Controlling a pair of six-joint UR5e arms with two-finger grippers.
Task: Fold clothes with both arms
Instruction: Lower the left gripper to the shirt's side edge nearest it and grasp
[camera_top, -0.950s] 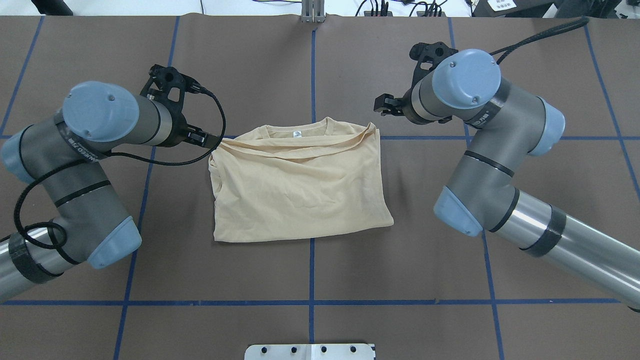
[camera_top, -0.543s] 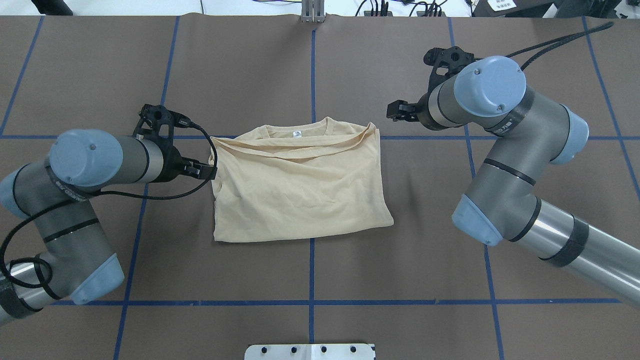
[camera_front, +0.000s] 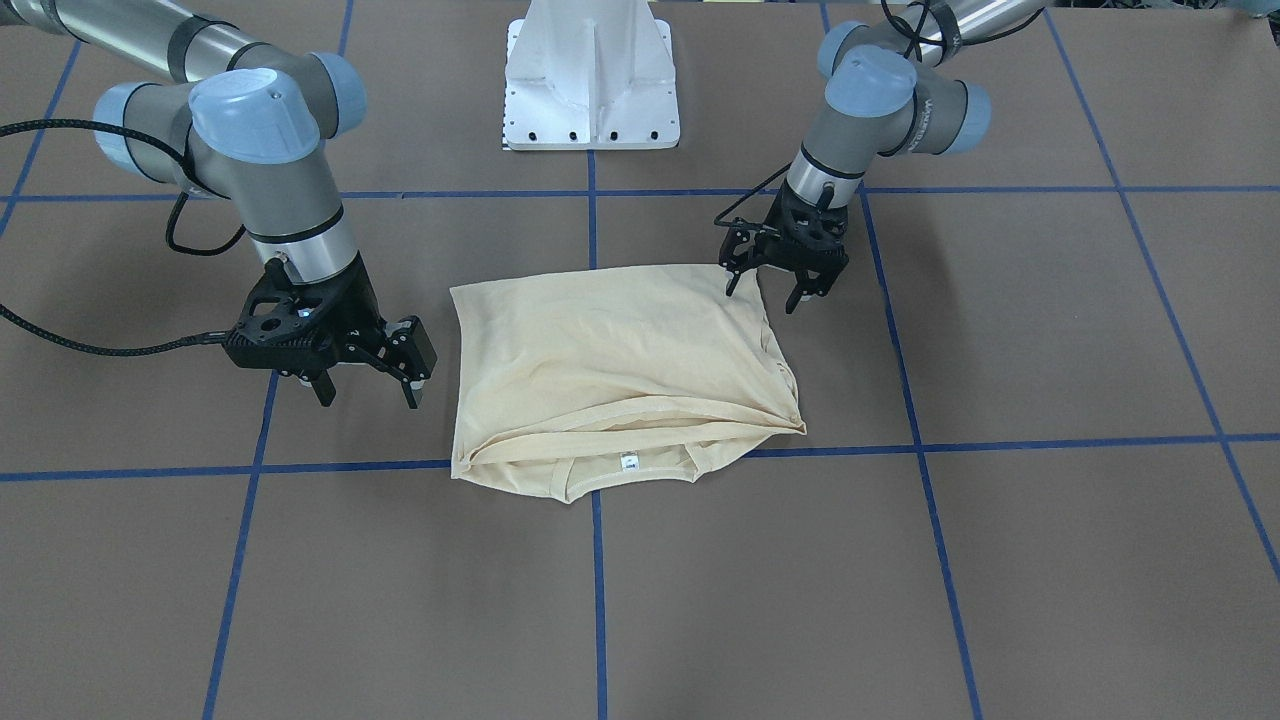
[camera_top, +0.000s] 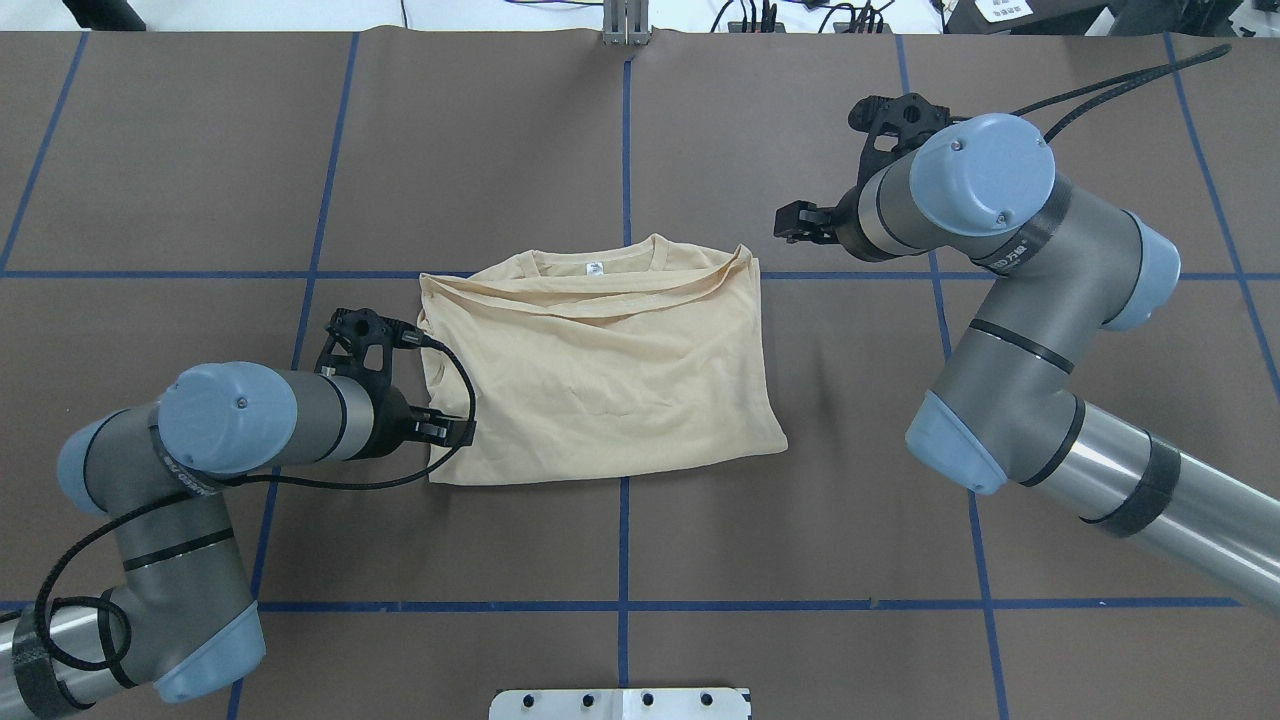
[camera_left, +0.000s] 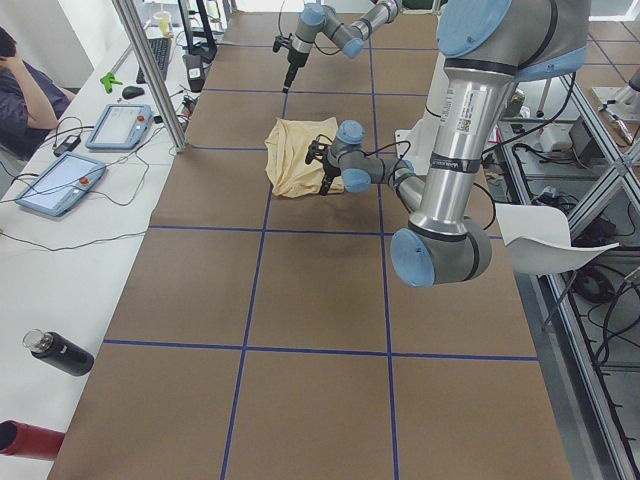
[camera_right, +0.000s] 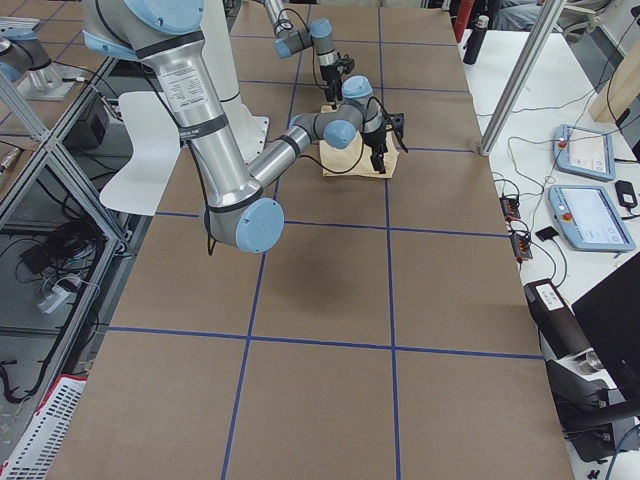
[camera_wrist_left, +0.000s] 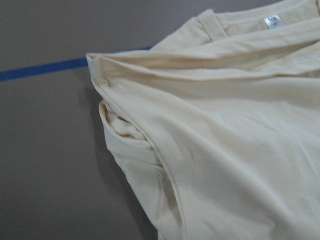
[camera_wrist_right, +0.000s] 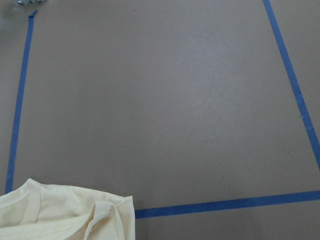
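Observation:
The pale cream-yellow T-shirt (camera_top: 600, 370) lies folded into a rough rectangle on the brown table, collar and white neck label (camera_top: 594, 267) on the far side. Its print is hidden. My left gripper (camera_top: 447, 431) is open and empty at the shirt's left edge near the near-left corner; in the front-facing view (camera_front: 765, 292) its fingers straddle that corner just above the cloth. My right gripper (camera_top: 790, 222) is open and empty, apart from the shirt, beyond its far-right corner (camera_front: 368, 395). The left wrist view shows the shirt's folded shoulder (camera_wrist_left: 200, 150); the right wrist view shows only a corner (camera_wrist_right: 65, 215).
The table is brown paper with blue tape lines (camera_top: 623, 540). The white pedestal base (camera_front: 592, 80) stands at the robot's side. Tablets (camera_left: 60, 185) and bottles (camera_left: 58, 352) lie on the white bench along the operators' side.
My left gripper has moved along the shirt's left edge from the far-left corner toward the near-left corner. My right gripper drew slightly away to the right, then held still.

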